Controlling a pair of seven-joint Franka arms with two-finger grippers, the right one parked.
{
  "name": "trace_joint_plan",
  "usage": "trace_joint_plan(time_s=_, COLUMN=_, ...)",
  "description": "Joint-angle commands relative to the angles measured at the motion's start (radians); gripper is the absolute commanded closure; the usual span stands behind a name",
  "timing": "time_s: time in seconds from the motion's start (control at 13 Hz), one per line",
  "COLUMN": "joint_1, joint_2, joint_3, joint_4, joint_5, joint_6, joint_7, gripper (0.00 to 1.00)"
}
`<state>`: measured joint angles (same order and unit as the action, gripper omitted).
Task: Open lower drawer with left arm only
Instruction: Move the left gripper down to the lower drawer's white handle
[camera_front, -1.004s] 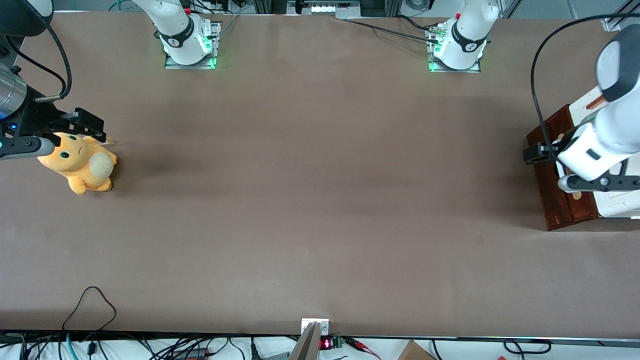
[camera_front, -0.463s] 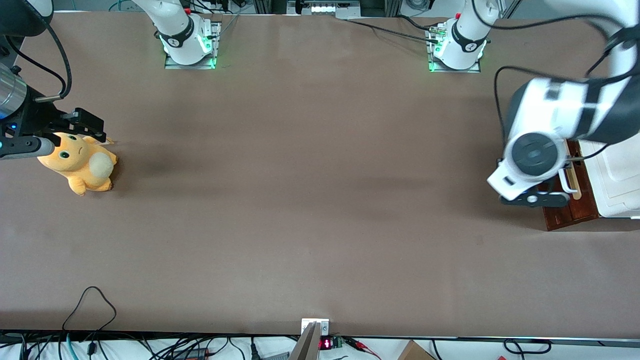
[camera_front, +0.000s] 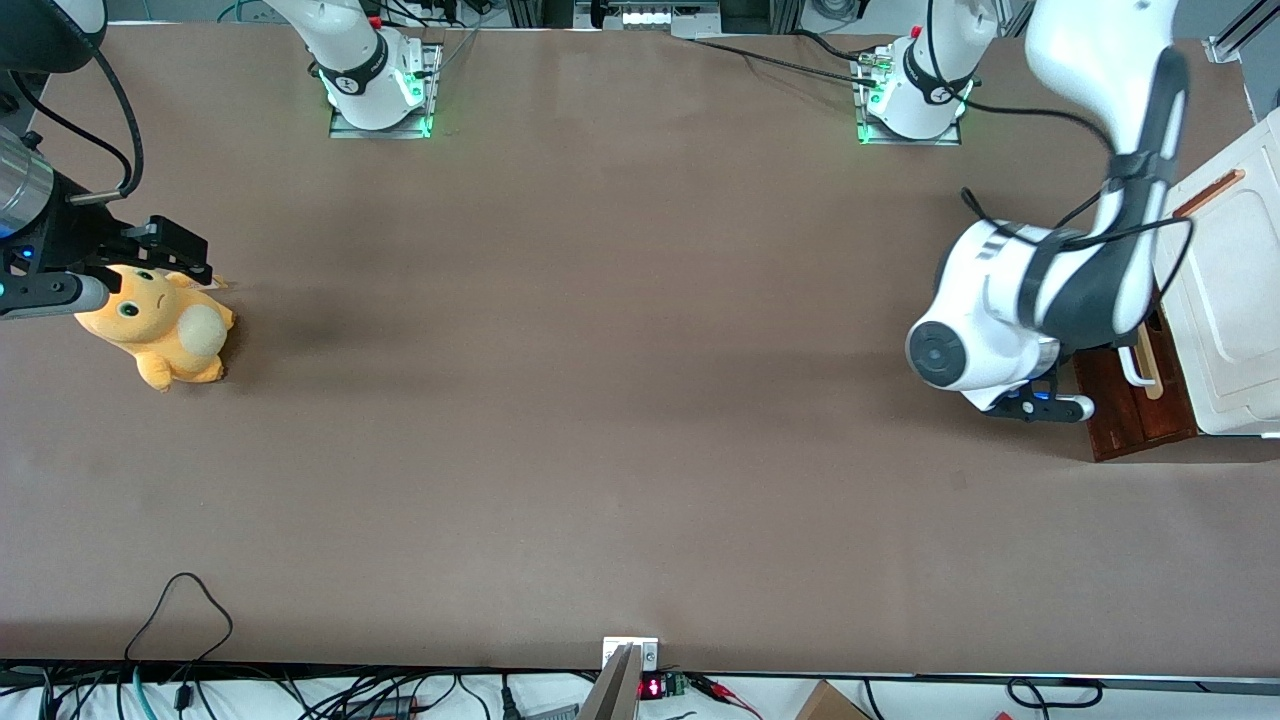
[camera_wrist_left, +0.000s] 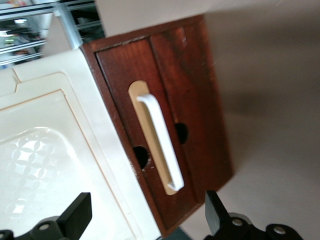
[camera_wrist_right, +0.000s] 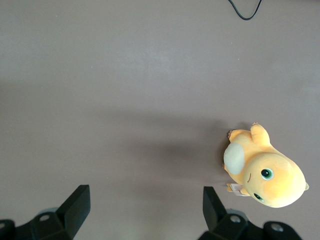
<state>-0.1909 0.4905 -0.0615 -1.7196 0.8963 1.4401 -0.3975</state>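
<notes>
The lower drawer (camera_front: 1135, 410) is a dark reddish-brown front with a white bar handle (camera_front: 1135, 362) on a pale strip, at the working arm's end of the table. None of its pale interior shows. The left arm's white wrist (camera_front: 985, 335) hangs low in front of the drawer. Its gripper (camera_front: 1062, 400) points at the drawer front and stands a little apart from it. In the left wrist view the gripper (camera_wrist_left: 147, 220) is open and empty, and its black fingertips (camera_wrist_left: 75, 217) straddle the drawer's edge. The drawer front (camera_wrist_left: 192, 100) and handle (camera_wrist_left: 160, 142) fill the view ahead.
A white cabinet top (camera_front: 1230, 300) with a copper-coloured slot handle (camera_front: 1208, 193) sits above the drawer. An orange plush toy (camera_front: 160, 325) lies toward the parked arm's end and also shows in the right wrist view (camera_wrist_right: 265, 172). A black cable loop (camera_front: 180, 600) lies near the front edge.
The left arm swung off the cabinet top and came down in front of the drawer. Its wrist moved toward the table's middle and turned to face the drawer front.
</notes>
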Motion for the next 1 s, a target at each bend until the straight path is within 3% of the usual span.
trace_joint_plan(time_s=0.0, joint_1=-0.042, joint_2=0.057, joint_3=0.002, joint_4=-0.049, joint_5=0.148, joint_6=-0.073, joint_7=-0.087, gripper=0.00)
trace_joint_plan(time_s=0.23, joint_1=-0.051, joint_2=0.108, joint_3=0.002, joint_4=-0.074, joint_5=0.190, joint_6=-0.086, joint_7=-0.191, gripper=0.00)
trace_joint_plan(time_s=0.69, joint_1=-0.024, joint_2=0.166, joint_3=0.003, joint_4=-0.090, joint_5=0.294, joint_6=-0.089, joint_7=-0.190, gripper=0.00)
trace_joint_plan(time_s=0.93, joint_1=-0.018, joint_2=0.172, joint_3=0.003, joint_4=-0.090, joint_5=0.311, joint_6=-0.086, joint_7=-0.196, gripper=0.00)
